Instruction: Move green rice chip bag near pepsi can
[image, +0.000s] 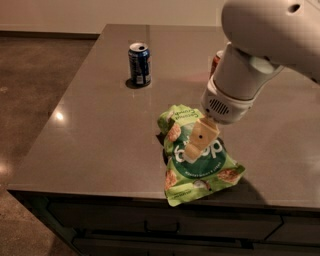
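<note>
— What is hard to make out here?

— Most of the red can (216, 60). The robot arm (250, 70) covers it, so only a sliver shows at the arm's left edge, on the far side of the countertop (95, 135). The arm itself runs off the top and right of the view. The gripper (194, 148) shows as one beige piece seen from the side, pointing down and to the left. Whether it is clenched or released I cannot tell. It also hides the middle of the bag's lettering.

— And the green rice chip bag (212, 169)?

— It is a crinkled light-green pouch with a dark green circle and white letters that read upside down from this side. Pictures of round rice chips sit near its edges. The far end is bunched up and the near end lies flatter. It sits close to the front edge of the countertop, right of the middle.

— Where is it relative to the gripper?

— Directly under it. The gripper's tip overlaps the dark circle in the middle of the pouch. Touching or just above, I cannot say.

— And the pepsi can (139, 63)?

— It stands upright, dark blue with a silver top, on the far left part of the countertop. It is well apart from the bag, beyond it and to the left.
</note>
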